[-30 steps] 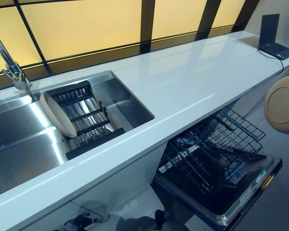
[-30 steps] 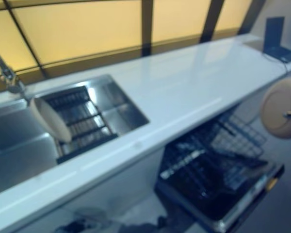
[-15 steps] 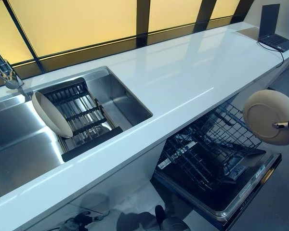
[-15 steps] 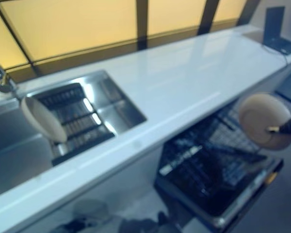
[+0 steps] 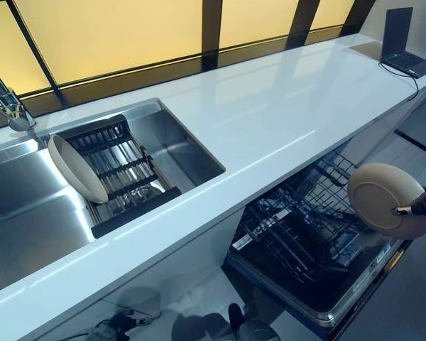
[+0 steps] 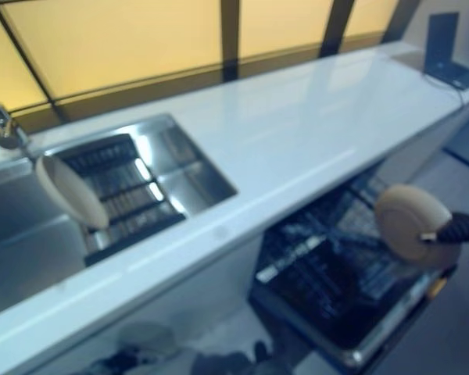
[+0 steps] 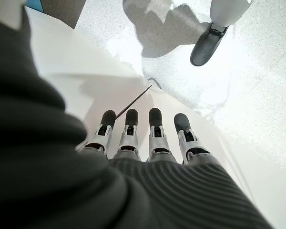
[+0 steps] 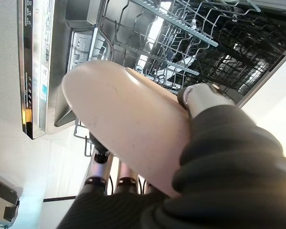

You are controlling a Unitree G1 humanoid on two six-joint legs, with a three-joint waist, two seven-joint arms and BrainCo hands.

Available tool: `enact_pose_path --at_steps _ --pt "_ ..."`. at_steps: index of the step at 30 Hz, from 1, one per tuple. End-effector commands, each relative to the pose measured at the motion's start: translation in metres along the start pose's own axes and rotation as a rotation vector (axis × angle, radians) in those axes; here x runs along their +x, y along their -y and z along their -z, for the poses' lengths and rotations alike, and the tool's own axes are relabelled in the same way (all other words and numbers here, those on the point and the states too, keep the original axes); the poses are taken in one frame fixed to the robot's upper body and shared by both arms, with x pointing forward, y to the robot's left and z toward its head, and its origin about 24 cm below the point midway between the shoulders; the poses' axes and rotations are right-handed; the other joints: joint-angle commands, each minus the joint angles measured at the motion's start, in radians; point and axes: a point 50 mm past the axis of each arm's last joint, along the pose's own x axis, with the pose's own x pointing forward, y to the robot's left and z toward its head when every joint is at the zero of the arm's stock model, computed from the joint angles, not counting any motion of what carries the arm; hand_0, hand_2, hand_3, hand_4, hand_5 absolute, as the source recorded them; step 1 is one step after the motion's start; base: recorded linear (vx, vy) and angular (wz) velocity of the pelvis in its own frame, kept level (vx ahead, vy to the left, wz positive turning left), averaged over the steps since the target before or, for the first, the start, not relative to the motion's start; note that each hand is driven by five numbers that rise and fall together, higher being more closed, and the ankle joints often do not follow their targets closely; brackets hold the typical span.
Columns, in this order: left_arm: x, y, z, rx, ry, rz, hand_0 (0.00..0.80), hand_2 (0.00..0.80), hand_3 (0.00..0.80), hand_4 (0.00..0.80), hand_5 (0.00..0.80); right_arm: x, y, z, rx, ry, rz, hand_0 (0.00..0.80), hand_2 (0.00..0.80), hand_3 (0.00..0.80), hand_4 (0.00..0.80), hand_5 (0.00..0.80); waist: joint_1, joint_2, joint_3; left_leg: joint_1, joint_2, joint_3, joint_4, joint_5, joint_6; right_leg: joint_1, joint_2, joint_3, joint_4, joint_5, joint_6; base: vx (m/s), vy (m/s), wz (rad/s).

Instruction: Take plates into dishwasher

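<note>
My right hand (image 5: 420, 206) pinches a beige plate (image 5: 385, 200) by its rim and holds it on edge above the pulled-out black wire rack (image 5: 298, 227) of the open dishwasher (image 5: 319, 291). The right wrist view shows the plate (image 8: 128, 129) between thumb and fingers (image 8: 101, 167), with the rack (image 8: 190, 38) below. A second beige plate (image 5: 77, 169) leans in the black drying rack (image 5: 124, 174) inside the steel sink (image 5: 28, 213). My left hand (image 7: 143, 138) shows in its wrist view and at the bottom edge of both eye views, fingers straight beside a white panel, holding nothing.
A long white counter (image 5: 270, 121) runs above the dishwasher. A laptop (image 5: 401, 46) sits at its far right end. A tap (image 5: 7, 103) stands at the sink's back left. Yellow-lit windows line the back.
My right hand has carried the plate down and to the left, from beside the counter edge to just over the dishwasher rack. The camera shifted slightly.
</note>
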Motion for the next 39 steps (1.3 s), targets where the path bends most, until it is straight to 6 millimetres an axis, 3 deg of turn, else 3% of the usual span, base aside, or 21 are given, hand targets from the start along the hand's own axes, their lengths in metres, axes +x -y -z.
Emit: enact_pose_path --at_steps 1,20,39 --pt "-0.001 -0.022 -0.013 0.016 0.023 -0.049 0.000 0.000 0.000 0.000 0.000 0.010 0.007 -0.021 0.036 0.105 0.076 0.800 0.800 0.800 0.800 0.800 0.037 -0.044 0.006 0.067 0.004 -0.029 0.052 -0.124 0.073 -0.050 -0.020 -0.026 0.051 0.000 0.083 0.000 0.000 0.00" --pt "0.001 -0.015 -0.019 0.016 0.050 -0.026 0.000 0.000 0.000 0.000 0.000 0.037 -0.021 -0.056 0.042 0.181 0.010 0.800 0.800 0.800 0.800 0.800 0.071 -0.011 0.027 0.066 -0.009 -0.062 0.029 -0.110 0.064 -0.042 -0.039 -0.057 0.050 -0.012 0.079 -0.006 0.010 0.06" --pt "0.001 -0.013 -0.024 0.009 0.074 -0.016 0.000 0.000 0.000 0.000 0.000 0.067 -0.070 -0.047 0.158 0.115 -0.096 0.800 0.800 0.800 0.800 0.800 0.096 -0.001 0.042 0.072 -0.008 -0.083 0.019 -0.102 0.059 -0.031 -0.049 -0.074 0.046 -0.015 0.078 0.003 0.001 0.03"
